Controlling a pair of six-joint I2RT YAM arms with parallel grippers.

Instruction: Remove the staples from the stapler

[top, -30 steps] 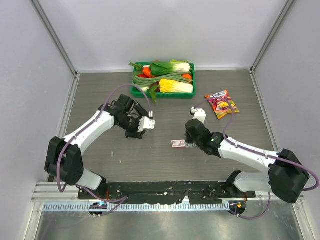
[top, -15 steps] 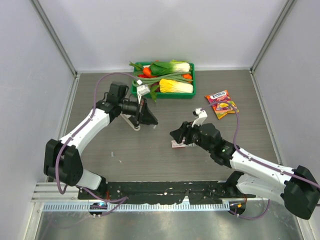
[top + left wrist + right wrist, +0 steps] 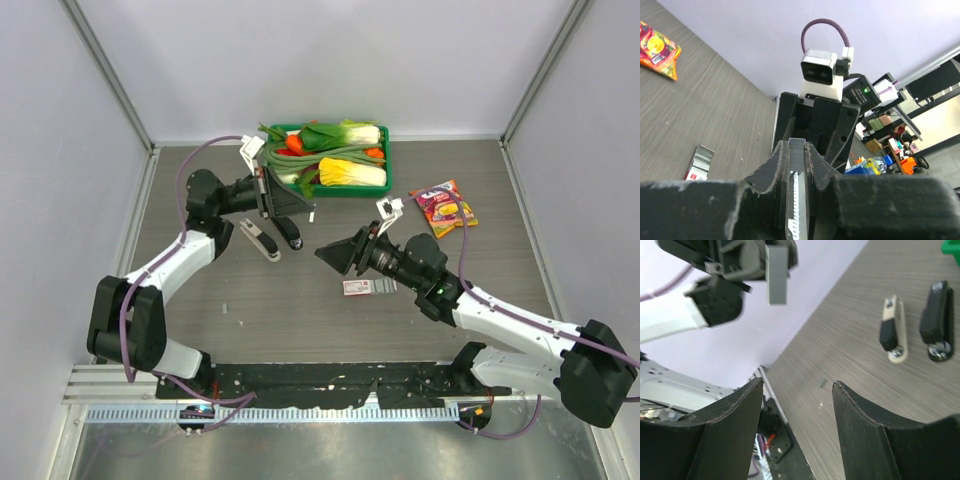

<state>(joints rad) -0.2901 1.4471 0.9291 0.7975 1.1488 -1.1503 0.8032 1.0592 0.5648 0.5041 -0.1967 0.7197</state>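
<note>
My left gripper [image 3: 300, 207] is raised in front of the green tray and shut on a short silver-grey strip of staples [image 3: 797, 165]. The right wrist view shows that strip as a grey block [image 3: 776, 272] sticking out of the left gripper's jaws. Two staplers lie on the table below: a beige-and-black one [image 3: 259, 240] and a black one [image 3: 290, 235]. My right gripper [image 3: 322, 253] is lifted, pointing left toward the left gripper, open and holding nothing. More grey staples [image 3: 385, 286] lie by a small pink-and-white box [image 3: 357, 287].
A green tray [image 3: 340, 190] of vegetables stands at the back, right behind the left gripper. A colourful snack bag [image 3: 443, 207] lies at the right. One tiny grey strip [image 3: 227, 308] lies near the front left.
The left gripper rose and swung back toward the tray with the strip. The right gripper left the pink box, lifted, turned toward the left gripper and opened.
</note>
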